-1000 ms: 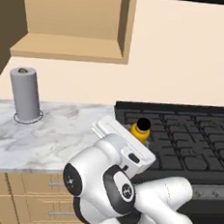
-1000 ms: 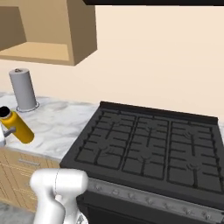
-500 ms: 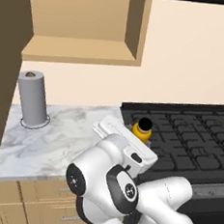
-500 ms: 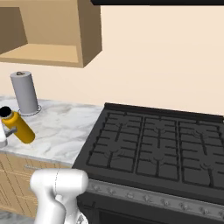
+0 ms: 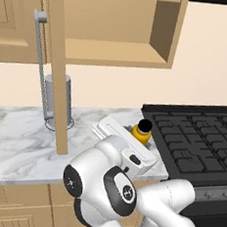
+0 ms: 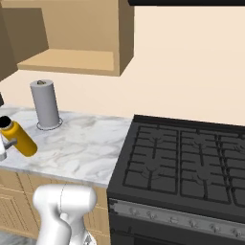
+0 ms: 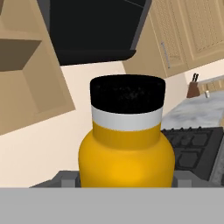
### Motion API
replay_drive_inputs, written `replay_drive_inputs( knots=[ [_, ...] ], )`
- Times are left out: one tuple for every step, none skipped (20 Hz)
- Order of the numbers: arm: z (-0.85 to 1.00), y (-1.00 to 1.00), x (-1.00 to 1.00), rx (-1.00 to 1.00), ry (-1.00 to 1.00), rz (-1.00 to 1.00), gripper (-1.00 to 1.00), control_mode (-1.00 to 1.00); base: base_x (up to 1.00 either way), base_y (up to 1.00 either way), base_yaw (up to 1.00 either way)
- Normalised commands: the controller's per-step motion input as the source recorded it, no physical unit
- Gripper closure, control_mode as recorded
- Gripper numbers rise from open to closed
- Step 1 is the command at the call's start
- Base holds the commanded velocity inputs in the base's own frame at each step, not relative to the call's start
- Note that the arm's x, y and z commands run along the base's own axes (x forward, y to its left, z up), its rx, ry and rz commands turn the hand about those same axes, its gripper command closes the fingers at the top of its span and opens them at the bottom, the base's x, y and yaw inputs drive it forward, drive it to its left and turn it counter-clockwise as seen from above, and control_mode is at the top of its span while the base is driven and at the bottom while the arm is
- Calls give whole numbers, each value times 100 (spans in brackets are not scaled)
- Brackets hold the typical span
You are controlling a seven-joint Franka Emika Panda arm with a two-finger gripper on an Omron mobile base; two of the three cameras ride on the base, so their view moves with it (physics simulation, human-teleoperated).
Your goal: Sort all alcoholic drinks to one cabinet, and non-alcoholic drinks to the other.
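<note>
My gripper [image 7: 127, 178] is shut on the non-alcoholic drink, a slim orange-yellow bottle [image 7: 127, 148] with a black cap. The bottle [image 5: 142, 130] is held tilted above the counter's right end, just left of the stove, with its cap pointing up and away. In the right base view the bottle [image 6: 20, 139] sits at the far left edge, a grey finger [image 6: 6, 143] beside it. Above hangs the narrow tan cabinet [image 5: 116, 54], open, its shelf bare. Its door [image 5: 55, 65] with a long grey bar handle [image 5: 39, 64] swings out toward me. The alcoholic drinks are out of view.
A grey cylinder [image 5: 57, 102] on a round base stands on the marble counter [image 5: 19, 141] under the cabinet, partly behind the open door. The black stove [image 6: 191, 158] takes up the right side. A dark hood [image 7: 96, 30] hangs above it.
The whole picture has shifted right and grown closer, so the camera has moved. The cabinet door and its handle have come into view. The bottle stays in the gripper.
</note>
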Motion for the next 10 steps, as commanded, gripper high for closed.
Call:
replay_drive_inputs(
  knots=[
    [0, 0, 0, 0, 0, 0, 100, 100, 41, 3, 0],
    [0, 0, 0, 0, 0, 0, 100, 100, 41, 3, 0],
    [0, 0, 0, 0, 0, 0, 100, 100, 38, 0, 0],
    [0, 0, 0, 0, 0, 0, 100, 100, 37, 0, 0],
    [0, 0, 0, 0, 0, 0, 100, 100, 36, 0, 0],
    [0, 0, 0, 0, 0, 0, 100, 100, 31, 0, 0],
    [0, 0, 0, 0, 0, 0, 100, 100, 22, 0, 0],
    [0, 0, 0, 0, 0, 0, 100, 100, 14, 0, 0],
    [0, 0, 0, 0, 0, 0, 100, 100, 8, 0, 0],
    [0, 0, 0, 0, 0, 0, 100, 100, 3, 0, 0]
  ],
)
